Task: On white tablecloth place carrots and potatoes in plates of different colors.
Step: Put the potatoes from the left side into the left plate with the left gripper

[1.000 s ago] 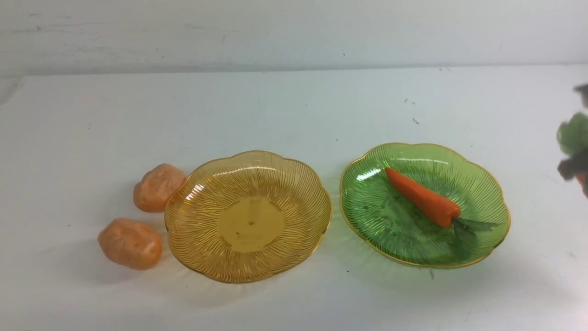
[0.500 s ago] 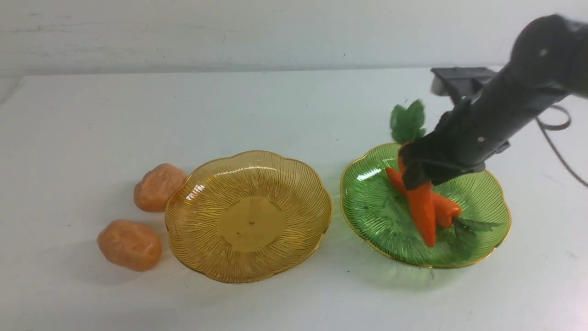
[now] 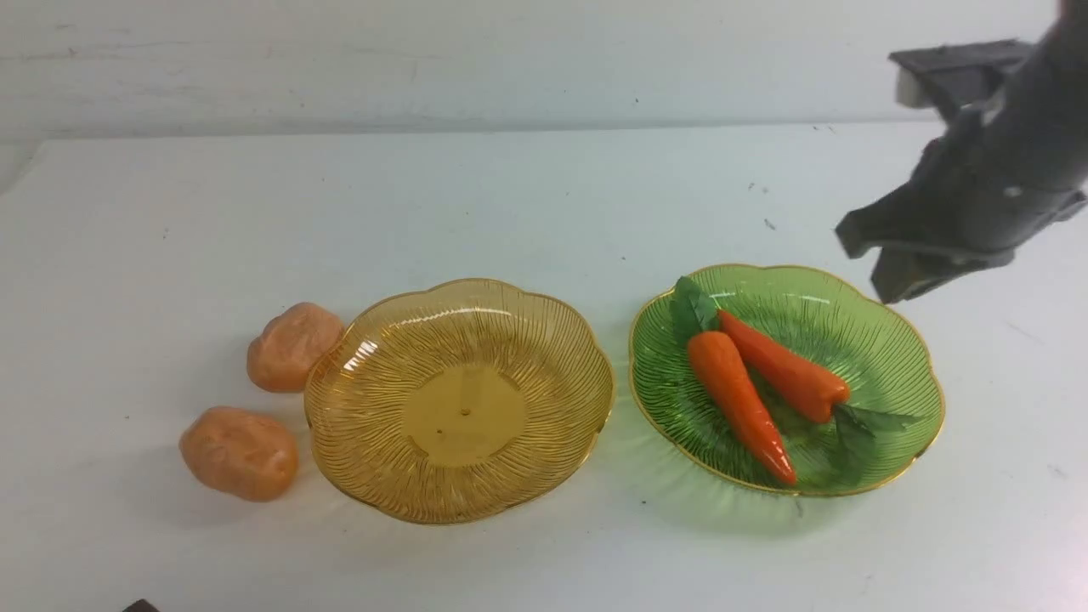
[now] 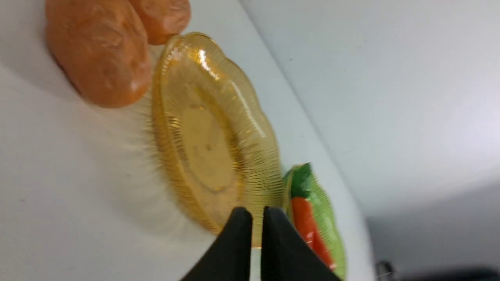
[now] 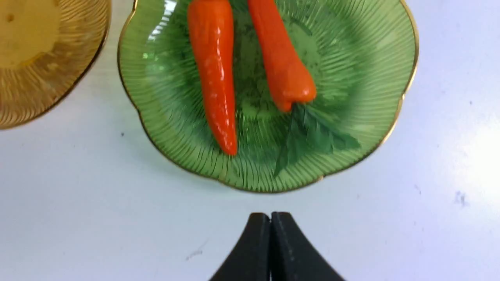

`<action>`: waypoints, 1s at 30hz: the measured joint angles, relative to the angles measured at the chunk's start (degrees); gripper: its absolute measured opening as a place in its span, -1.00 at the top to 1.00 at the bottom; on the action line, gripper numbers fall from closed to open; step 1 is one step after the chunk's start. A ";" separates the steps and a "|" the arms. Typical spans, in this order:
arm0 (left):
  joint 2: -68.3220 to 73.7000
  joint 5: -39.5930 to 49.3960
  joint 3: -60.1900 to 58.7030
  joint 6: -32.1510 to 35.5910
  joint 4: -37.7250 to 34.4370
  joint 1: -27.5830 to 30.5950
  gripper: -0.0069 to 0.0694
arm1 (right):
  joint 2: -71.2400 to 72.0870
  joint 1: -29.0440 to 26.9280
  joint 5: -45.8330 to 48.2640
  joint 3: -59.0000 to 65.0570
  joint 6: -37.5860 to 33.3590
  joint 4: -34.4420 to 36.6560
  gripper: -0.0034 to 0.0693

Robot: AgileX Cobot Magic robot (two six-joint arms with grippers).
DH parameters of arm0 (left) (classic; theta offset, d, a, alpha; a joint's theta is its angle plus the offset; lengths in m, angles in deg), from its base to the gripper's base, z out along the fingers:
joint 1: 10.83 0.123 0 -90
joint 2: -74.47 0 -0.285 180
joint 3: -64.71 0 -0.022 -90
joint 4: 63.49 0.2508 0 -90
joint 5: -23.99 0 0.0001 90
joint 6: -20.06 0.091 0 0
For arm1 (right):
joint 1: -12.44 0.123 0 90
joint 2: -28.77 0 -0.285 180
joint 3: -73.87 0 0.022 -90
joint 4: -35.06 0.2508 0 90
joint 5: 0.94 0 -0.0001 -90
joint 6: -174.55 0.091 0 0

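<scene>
On the white tablecloth (image 3: 510,204), two carrots (image 3: 739,404) (image 3: 786,370) lie side by side in the green plate (image 3: 901,340). They also show in the right wrist view (image 5: 213,74) (image 5: 281,66). Two potatoes (image 3: 293,346) (image 3: 240,452) sit on the cloth just left of the amber plate (image 3: 382,340), which holds nothing. My right gripper (image 3: 871,259) hangs above the green plate's far right rim, shut and empty (image 5: 270,215). My left gripper (image 4: 257,214) is empty, its fingers nearly touching. It is low, with the amber plate (image 4: 203,128) and potatoes (image 4: 99,50) before it.
A pale wall stands behind the table's far edge. A small dark part (image 3: 140,606) pokes in at the front view's bottom left edge. White cloth lies around both plates.
My right gripper carried the second carrot over the green plate, let it go beside the first, then rose back to the right. The left wrist view is blurred.
</scene>
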 joint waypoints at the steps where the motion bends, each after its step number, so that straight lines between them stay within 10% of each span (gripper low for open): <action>1: 0.00 -1.55 0.00 0.25 -2.21 0.00 0.75 | 2.35 0.00 0.06 1.72 0.00 0.20 0.93; 7: 6.38 -0.11 8.79 18.57 -6.97 0.00 0.82 | 28.60 -0.09 -14.98 25.09 -3.46 1.05 0.95; 11: 28.58 11.05 23.43 21.97 7.28 0.00 0.83 | 35.56 -0.09 -19.71 32.21 -6.61 1.08 0.95; 18: 73.54 33.76 48.42 10.79 41.23 0.00 0.83 | 35.63 -0.09 -22.20 32.76 -7.28 -0.68 0.95; 26: 88.02 33.76 62.67 -3.39 48.99 -1.28 0.71 | 35.19 -0.09 -22.01 32.76 -7.41 -1.49 0.95; 30: 89.98 33.24 63.39 -10.07 49.55 -1.55 0.24 | 35.19 -0.09 -22.01 32.76 -7.35 -1.49 0.95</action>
